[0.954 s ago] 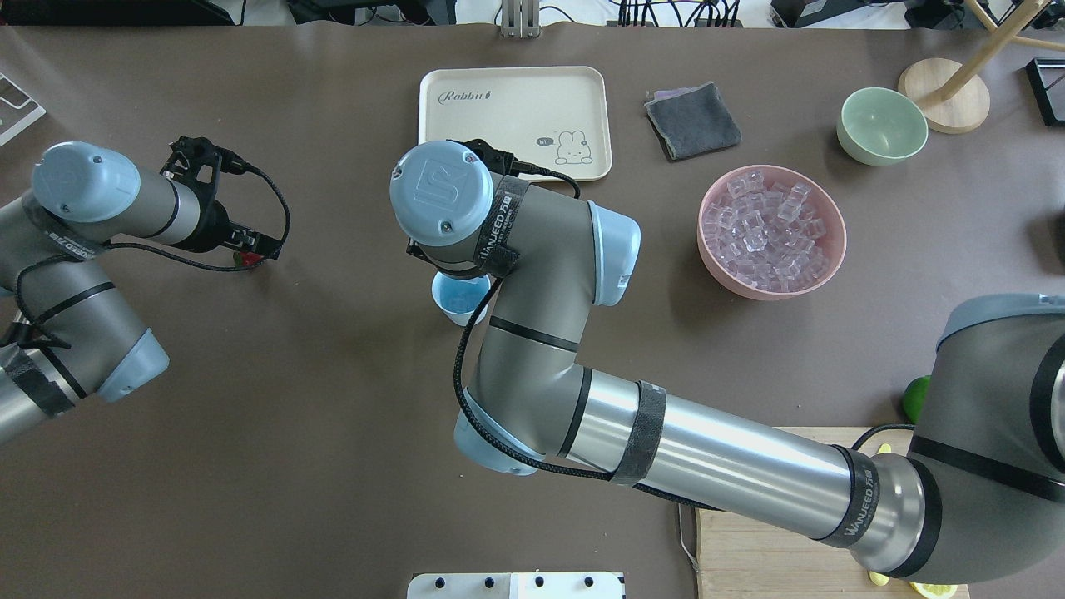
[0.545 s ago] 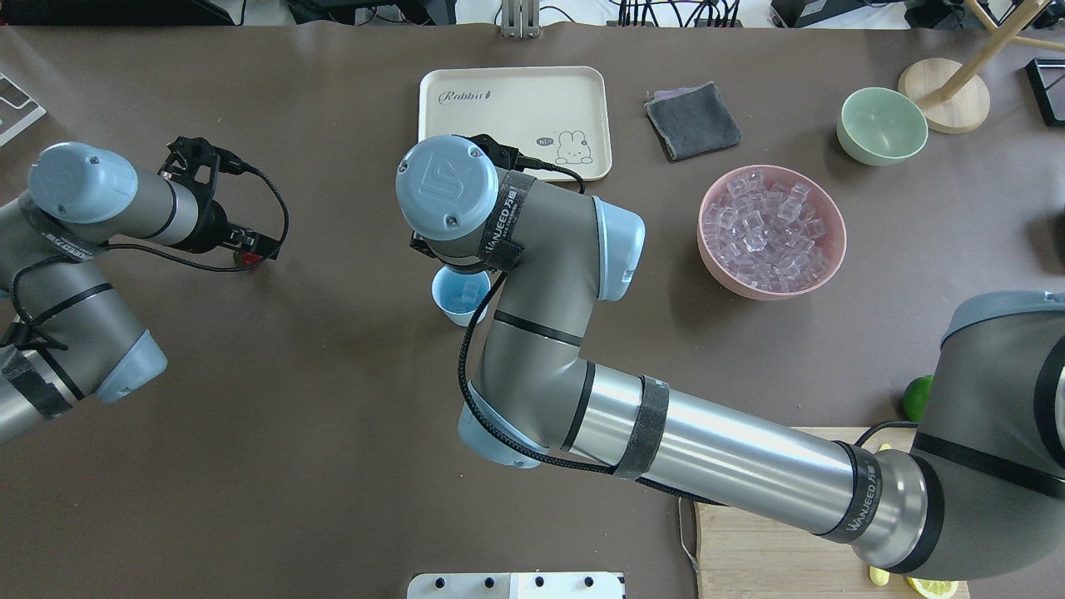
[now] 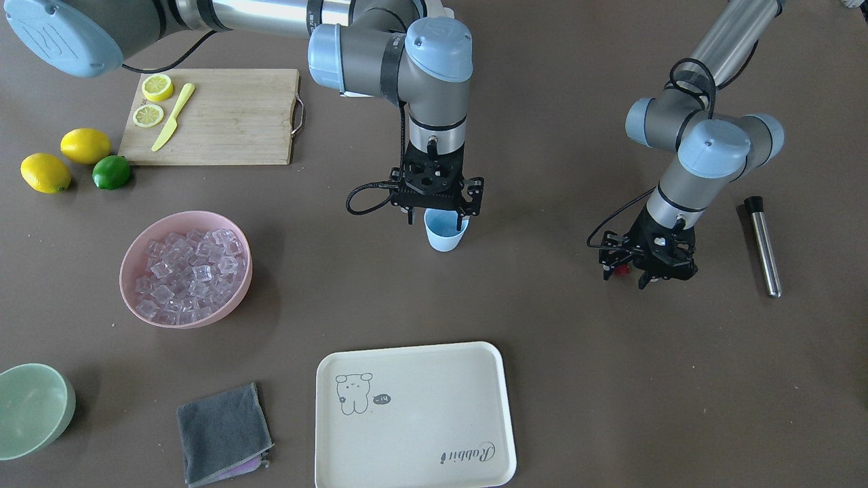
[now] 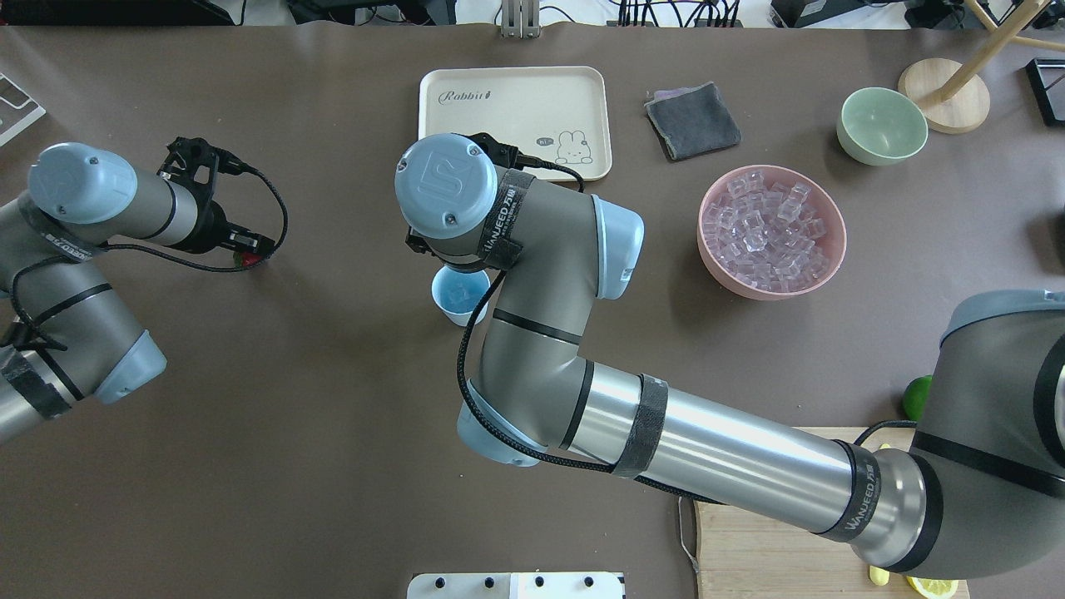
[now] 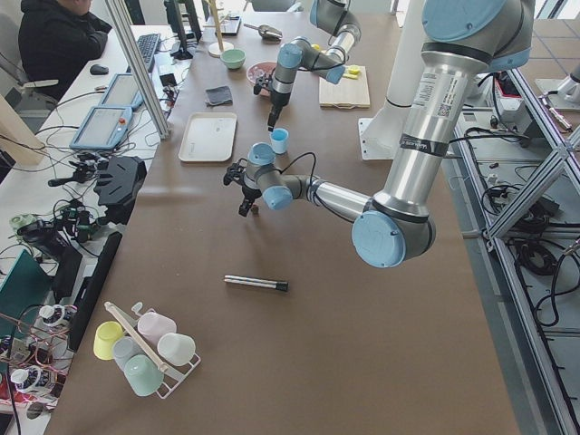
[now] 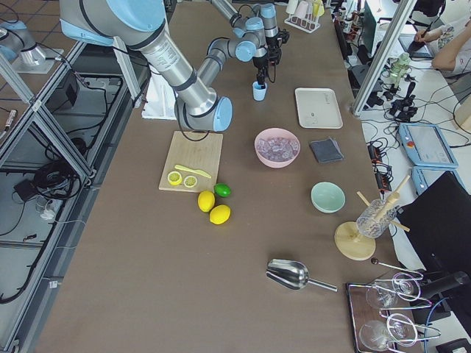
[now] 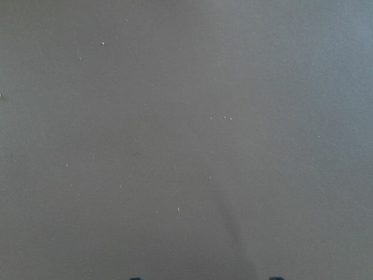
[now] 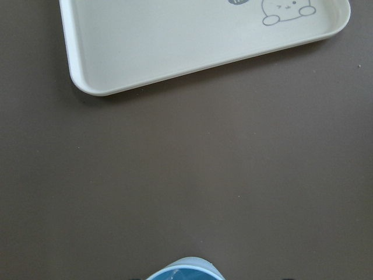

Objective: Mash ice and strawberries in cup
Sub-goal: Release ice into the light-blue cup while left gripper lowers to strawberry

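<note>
Right jaws spread wide, empty, directly above blue cup (image 4: pixel 456 301). Left jaws spread, strawberry (image 4: pixel 247 259) at tip, 9 o'clock from cup. Ice (image 4: pixel 770 229) in pink bowl (image 4: pixel 743 285), 3 o'clock.

Matt tabletop, smooth plastic ware, glassy ice and brushed metal.

The brown tabletop (image 3: pixel 610 379) is a smooth, matt sheet. The cup (image 3: pixel 445 238) is light blue plastic with a soft sheen. The ice (image 3: pixel 186 268) is clear and glassy, lying in a satin pink bowl (image 3: pixel 234 308). The tray (image 3: pixel 420 434) is matt cream plastic. The cloth (image 3: pixel 220 430) is soft grey fabric. The cutting board (image 3: pixel 230 122) is pale bare wood with visible grain. The rod (image 3: pixel 764 247) is brushed steel with a black end. The scoop (image 6: pixel 294 276) is polished, mirror-bright metal. The right arm (image 4: pixel 732 466) has a bright brushed-metal tube and matt grey and pale blue joint covers.
</note>
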